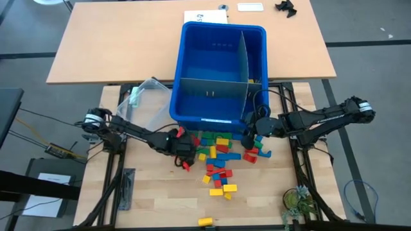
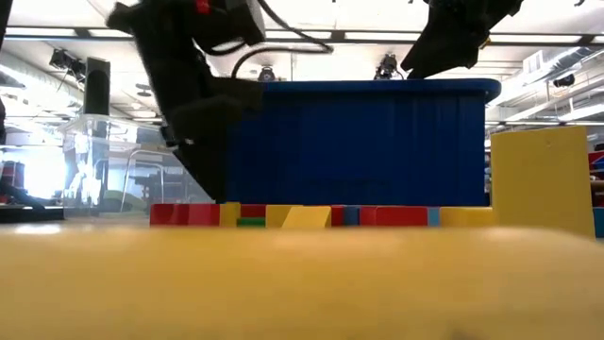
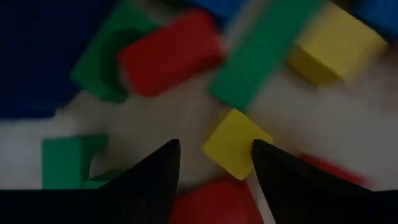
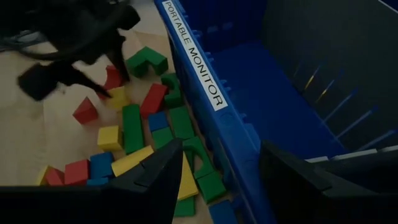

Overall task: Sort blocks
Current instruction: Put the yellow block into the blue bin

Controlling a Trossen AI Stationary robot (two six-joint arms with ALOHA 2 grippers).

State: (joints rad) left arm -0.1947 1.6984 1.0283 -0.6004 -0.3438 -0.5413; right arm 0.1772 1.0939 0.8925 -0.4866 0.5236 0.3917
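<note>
Left gripper (image 3: 214,158), jaws apart, is hovering over small yellow plastic brick (image 3: 233,142): light, rigid, slippery; pinching flat sides looks best.

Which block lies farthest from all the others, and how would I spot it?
Start at the big blue bin, then go down past the heap of blocks to the table's near edge. There one yellow block lies alone, with bare wood around it.
</note>
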